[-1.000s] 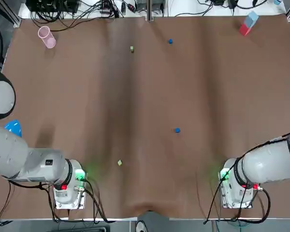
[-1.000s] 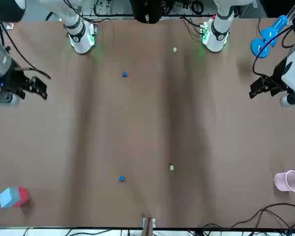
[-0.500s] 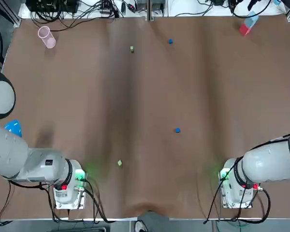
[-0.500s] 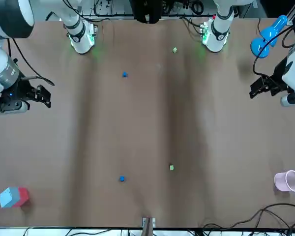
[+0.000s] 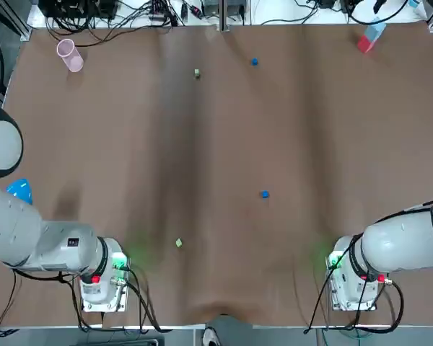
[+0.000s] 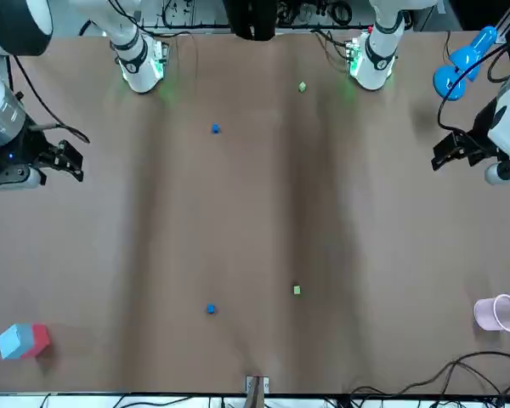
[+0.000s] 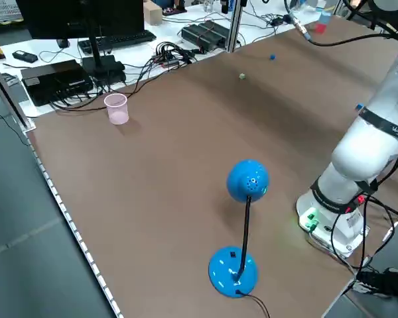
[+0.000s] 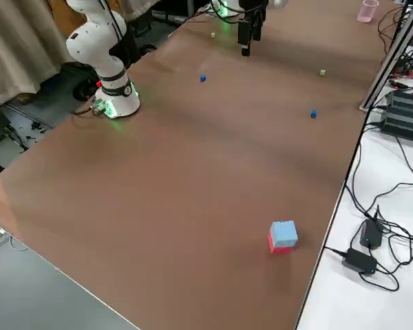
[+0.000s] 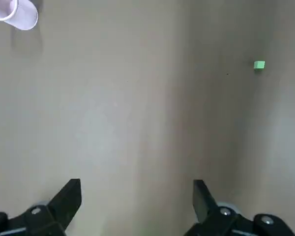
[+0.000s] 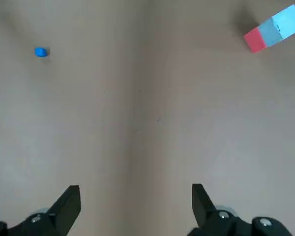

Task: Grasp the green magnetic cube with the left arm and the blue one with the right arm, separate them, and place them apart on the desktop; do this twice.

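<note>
Left wrist view: green cube [image 9: 259, 65] far from claw [image 9: 136, 186].

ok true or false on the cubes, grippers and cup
The near green cube and near blue cube are stuck together: false, they lie well apart.
The far green cube and far blue cube lie apart on the table: true.
The left gripper holds a cube: false, it is open and empty, out at the left side.
The right gripper, at the right side, is open and empty: true.
The pink cup stands beside the red and blue block: false, they are at opposite far corners.
</note>
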